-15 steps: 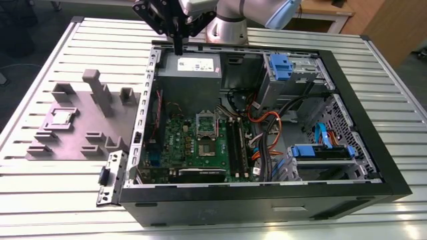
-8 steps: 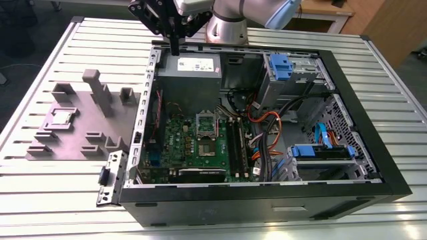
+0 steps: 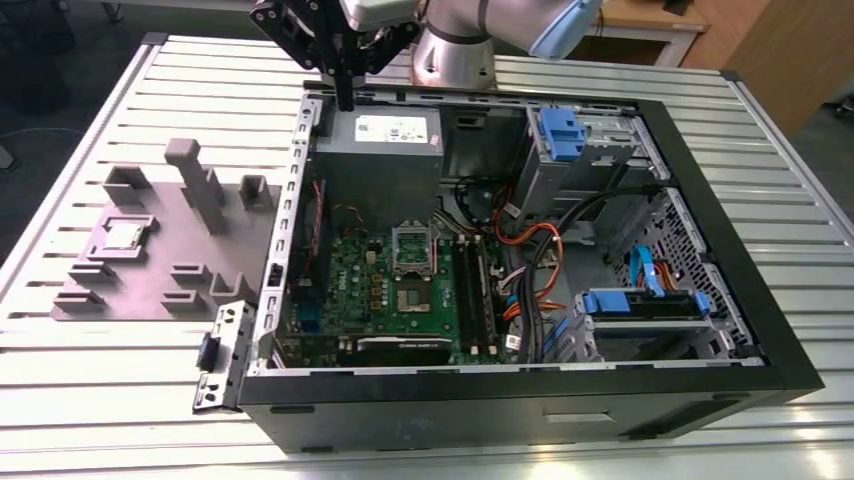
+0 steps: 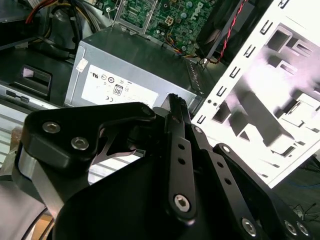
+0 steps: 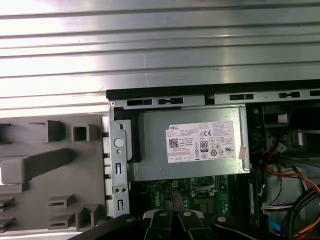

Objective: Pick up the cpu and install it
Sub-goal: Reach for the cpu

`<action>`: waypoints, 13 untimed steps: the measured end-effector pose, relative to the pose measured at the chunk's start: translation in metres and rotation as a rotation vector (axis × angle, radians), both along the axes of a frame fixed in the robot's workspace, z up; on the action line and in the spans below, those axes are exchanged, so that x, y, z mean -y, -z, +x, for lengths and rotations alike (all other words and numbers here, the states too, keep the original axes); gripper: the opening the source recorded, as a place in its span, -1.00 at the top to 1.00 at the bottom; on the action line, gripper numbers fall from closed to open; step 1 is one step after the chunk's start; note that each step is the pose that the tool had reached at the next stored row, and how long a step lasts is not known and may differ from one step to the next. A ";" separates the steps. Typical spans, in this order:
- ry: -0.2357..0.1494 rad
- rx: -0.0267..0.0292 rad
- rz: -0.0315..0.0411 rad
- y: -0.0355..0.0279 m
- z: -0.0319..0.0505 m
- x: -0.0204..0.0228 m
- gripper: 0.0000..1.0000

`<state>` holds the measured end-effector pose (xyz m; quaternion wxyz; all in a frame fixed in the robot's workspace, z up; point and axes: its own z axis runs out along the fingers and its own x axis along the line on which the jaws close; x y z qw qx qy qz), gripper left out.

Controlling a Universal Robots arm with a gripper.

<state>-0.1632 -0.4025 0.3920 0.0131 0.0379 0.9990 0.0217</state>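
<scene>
Exterior view: you will find the cpu (image 3: 123,235), a small flat square with a silver-grey metal top, lying in a shallow recess of the matt grey plastic fixture plate (image 3: 147,295), toward the exterior view's left and well apart from the hand (image 3: 344,98). Upright blocks and posts of the same grey plastic stand around the cpu, and the space directly above it is open. The plate rests on the counter (image 3: 120,385), a ribbed aluminium surface with long parallel grooves. Beside the plate lies the open black computer case (image 3: 467,415); its slotted sheet-metal edge stands between the plate and the green motherboard (image 3: 400,295). The rectangular metal socket frame (image 3: 414,243) sits near the middle of the board, with the grey sheet-metal power supply box (image 3: 380,150) just beyond it and orange and black cables (image 3: 534,260) toward the exterior view's right. The hand, black metal with bolted linkages, hangs above the case's far rim by the power supply box. In the second wrist view its slim fingers (image 4: 176,107) are clenched together with nothing between them.
</scene>
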 end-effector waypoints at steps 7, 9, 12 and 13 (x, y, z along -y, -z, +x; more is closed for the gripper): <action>0.000 0.0000 0.0000 0.0000 -0.0034 0.0012 0.79; 0.000 0.0000 -0.0001 0.0000 -0.0048 0.0020 0.79; 0.000 0.0000 0.0000 0.0000 -0.0100 0.0026 0.79; 0.000 0.0001 0.0001 0.0001 -0.0122 0.0026 0.79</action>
